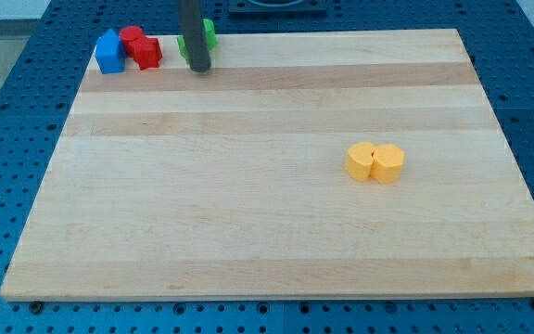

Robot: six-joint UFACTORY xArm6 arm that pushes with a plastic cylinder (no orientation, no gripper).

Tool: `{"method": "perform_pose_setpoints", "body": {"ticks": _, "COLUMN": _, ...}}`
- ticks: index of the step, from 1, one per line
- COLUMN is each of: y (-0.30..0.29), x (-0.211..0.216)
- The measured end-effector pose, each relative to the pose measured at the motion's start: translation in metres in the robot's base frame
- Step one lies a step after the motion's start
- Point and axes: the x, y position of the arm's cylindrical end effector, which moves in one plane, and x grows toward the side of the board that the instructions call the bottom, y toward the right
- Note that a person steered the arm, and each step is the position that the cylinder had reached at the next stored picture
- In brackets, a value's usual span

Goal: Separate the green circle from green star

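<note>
A green block (209, 34) sits at the board's top edge, left of centre. The rod hides most of it, so I cannot tell its shape or whether it is one green block or two. My tip (198, 67) rests on the board just below the green, touching or nearly touching it. The rod (191, 28) rises straight up out of the view's top.
Two red blocks (142, 46) and a blue block (109, 52) cluster at the board's top left corner. Two yellow blocks (375, 162) touch each other right of centre. The wooden board (267, 241) lies on a blue pegboard table.
</note>
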Motion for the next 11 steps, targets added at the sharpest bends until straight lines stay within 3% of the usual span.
{"method": "perform_pose_setpoints", "body": {"ticks": 2, "y": 0.045, "x": -0.067}}
{"method": "perform_pose_setpoints", "body": {"ticks": 3, "y": 0.045, "x": -0.075}}
{"method": "perform_pose_setpoints", "body": {"ticks": 11, "y": -0.014, "x": -0.075}}
